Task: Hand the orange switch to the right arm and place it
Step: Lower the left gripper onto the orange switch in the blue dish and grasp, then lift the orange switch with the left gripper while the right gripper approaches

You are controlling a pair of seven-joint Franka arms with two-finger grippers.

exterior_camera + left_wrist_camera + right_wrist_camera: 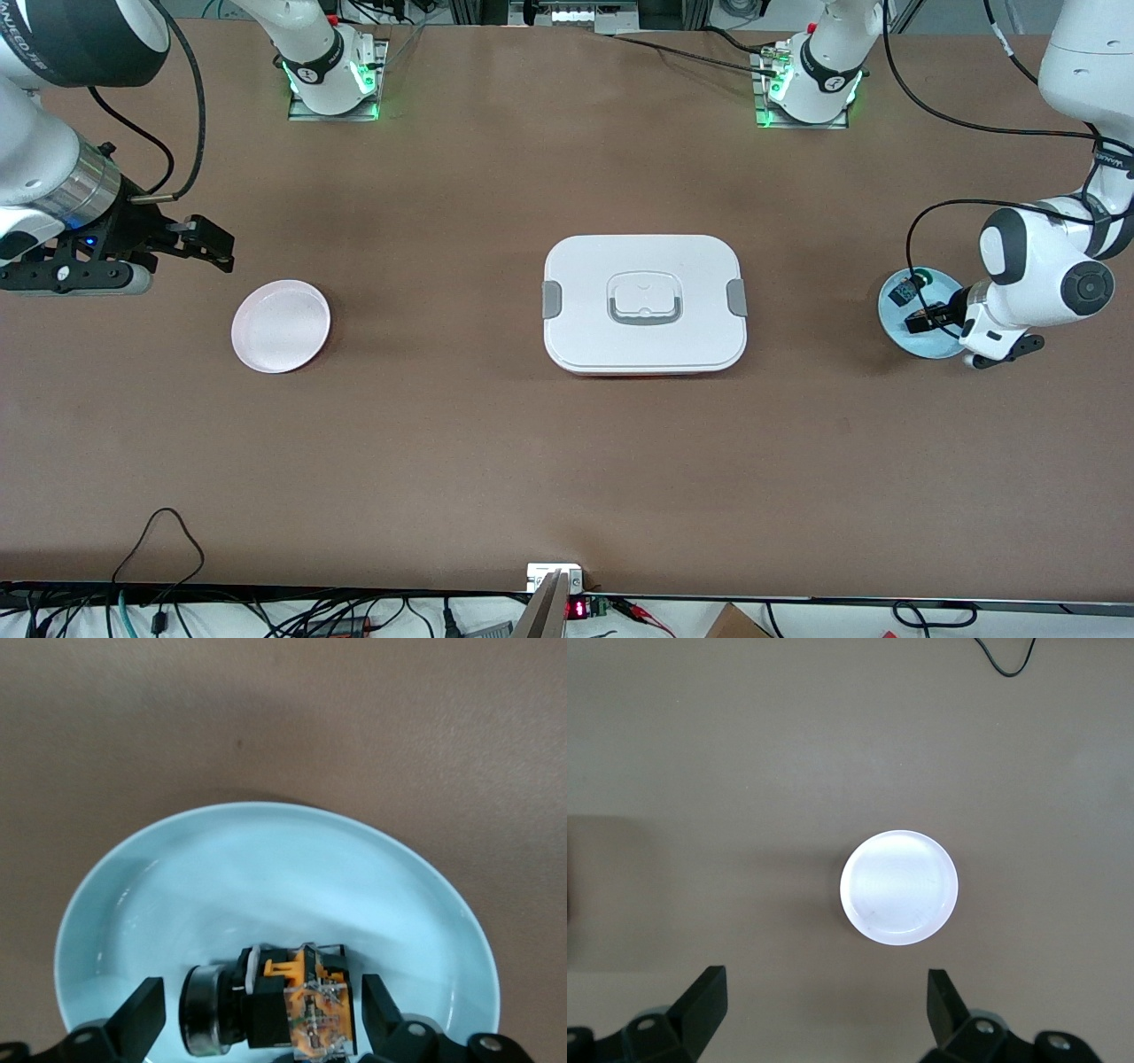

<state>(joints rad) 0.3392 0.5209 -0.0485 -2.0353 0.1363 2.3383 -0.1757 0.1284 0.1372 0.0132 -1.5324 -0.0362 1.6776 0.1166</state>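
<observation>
The orange switch (297, 1003), a small black block with an orange face and a metal cap, lies in the light blue plate (266, 868) at the left arm's end of the table. My left gripper (261, 1014) is down in the plate, open, with one finger on each side of the switch and small gaps to it. In the front view the left gripper (926, 317) hides most of the switch on the blue plate (889, 310). My right gripper (208, 241) hangs open and empty above the table at the right arm's end; it also shows in the right wrist view (828, 1010).
A similar black part with a green cap (911, 285) lies on the same blue plate. A pale pink plate (281, 325) sits near the right gripper and shows in the right wrist view (899, 888). A white lidded box (644, 303) stands mid-table.
</observation>
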